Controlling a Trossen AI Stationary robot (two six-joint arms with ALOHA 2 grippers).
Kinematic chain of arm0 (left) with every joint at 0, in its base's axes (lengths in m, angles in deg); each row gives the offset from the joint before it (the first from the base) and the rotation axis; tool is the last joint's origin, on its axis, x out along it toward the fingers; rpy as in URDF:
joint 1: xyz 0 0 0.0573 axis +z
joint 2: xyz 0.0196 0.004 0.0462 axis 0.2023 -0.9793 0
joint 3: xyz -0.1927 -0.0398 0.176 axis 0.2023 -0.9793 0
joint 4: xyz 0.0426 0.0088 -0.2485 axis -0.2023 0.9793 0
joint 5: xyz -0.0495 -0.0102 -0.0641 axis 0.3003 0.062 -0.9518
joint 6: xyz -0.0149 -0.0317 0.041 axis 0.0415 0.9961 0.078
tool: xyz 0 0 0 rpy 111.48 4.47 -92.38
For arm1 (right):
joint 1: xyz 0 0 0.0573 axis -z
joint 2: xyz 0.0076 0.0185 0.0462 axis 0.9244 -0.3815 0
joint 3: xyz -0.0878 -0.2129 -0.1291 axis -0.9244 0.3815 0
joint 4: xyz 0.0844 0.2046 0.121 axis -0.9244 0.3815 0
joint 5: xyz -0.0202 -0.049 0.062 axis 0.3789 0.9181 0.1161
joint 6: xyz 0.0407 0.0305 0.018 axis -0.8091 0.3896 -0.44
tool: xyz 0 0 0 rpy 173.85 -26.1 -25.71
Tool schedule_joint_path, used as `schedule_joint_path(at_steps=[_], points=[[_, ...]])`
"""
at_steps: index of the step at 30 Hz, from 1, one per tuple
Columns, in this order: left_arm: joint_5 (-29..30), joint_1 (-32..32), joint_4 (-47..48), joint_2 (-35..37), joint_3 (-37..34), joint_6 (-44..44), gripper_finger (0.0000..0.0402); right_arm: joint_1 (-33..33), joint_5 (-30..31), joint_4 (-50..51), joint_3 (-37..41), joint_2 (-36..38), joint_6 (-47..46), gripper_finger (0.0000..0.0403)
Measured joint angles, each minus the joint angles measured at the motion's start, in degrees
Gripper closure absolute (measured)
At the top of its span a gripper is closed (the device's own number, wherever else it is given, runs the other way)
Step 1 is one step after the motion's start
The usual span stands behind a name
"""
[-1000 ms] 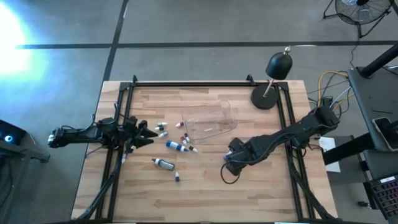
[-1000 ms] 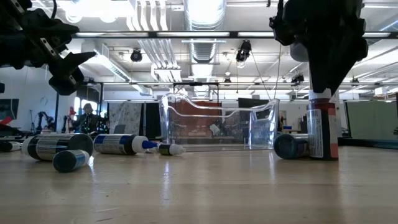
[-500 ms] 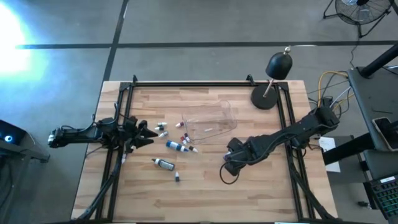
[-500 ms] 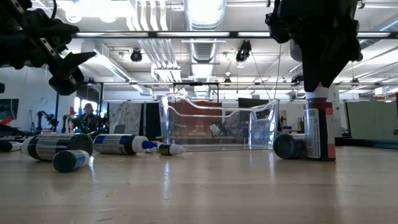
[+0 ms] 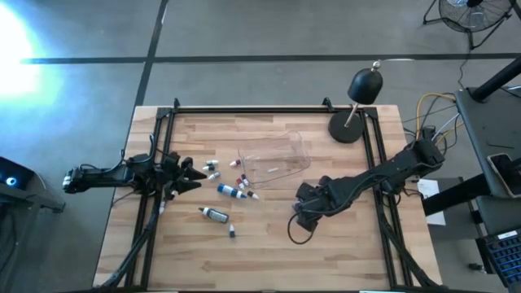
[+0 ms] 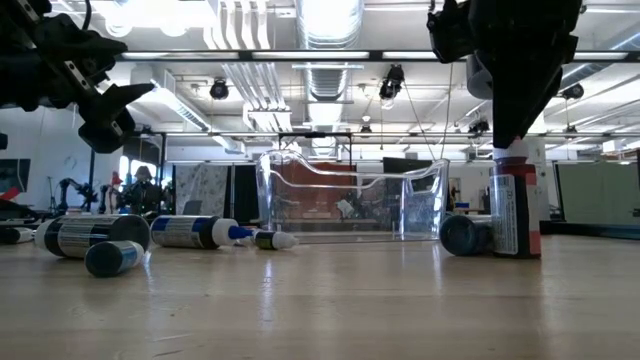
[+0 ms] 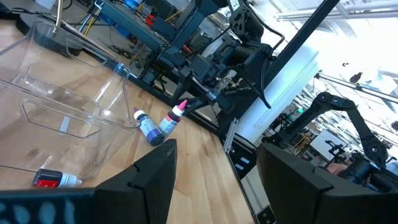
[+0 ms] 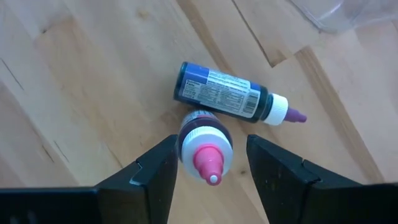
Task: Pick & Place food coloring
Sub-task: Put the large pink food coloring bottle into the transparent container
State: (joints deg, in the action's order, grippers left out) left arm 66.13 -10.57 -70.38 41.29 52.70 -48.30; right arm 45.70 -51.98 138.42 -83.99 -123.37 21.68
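Note:
Several small food coloring bottles lie on their sides on the wooden table left of centre [image 5: 231,191]. One more bottle with a pink cap [image 8: 205,152] stands upright on its base [image 6: 515,212], next to a blue-bodied one lying flat [image 8: 227,96]. My right gripper [image 8: 211,149] hangs open above the upright bottle [image 6: 515,135], pointing down, with a finger on either side of the cap and a gap showing on both sides. My left gripper [image 5: 191,175] hovers open above the table's left part [image 6: 108,110].
A clear plastic tray [image 5: 277,159] stands mid-table, with a white-capped, red-labelled bottle [image 7: 53,180] lying by its wall. A black dome-headed lamp [image 5: 358,98] sits at the far right corner. Black frame rails [image 5: 155,187] run along both sides. Bare wood lies toward the near edge.
My right gripper has shifted slightly toward the table's left above the upright bottle, and the bottle has moved a short way the same way, staying upright.

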Motion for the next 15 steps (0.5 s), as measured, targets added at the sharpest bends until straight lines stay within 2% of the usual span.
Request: schedule_joint_path(at_steps=[10, 15], points=[[0.0, 0.0, 0.0, 0.0, 0.0, 0.0, 0.0205, 0.0, -0.1, -0.1, 0.0, 0.0, 3.1, 0.0221], [0.0, 0.0, 0.0, 0.0, 0.0, 0.0, 0.0205, 0.0, -0.1, -0.1, 0.0, 0.0, 9.1, 0.0218]])
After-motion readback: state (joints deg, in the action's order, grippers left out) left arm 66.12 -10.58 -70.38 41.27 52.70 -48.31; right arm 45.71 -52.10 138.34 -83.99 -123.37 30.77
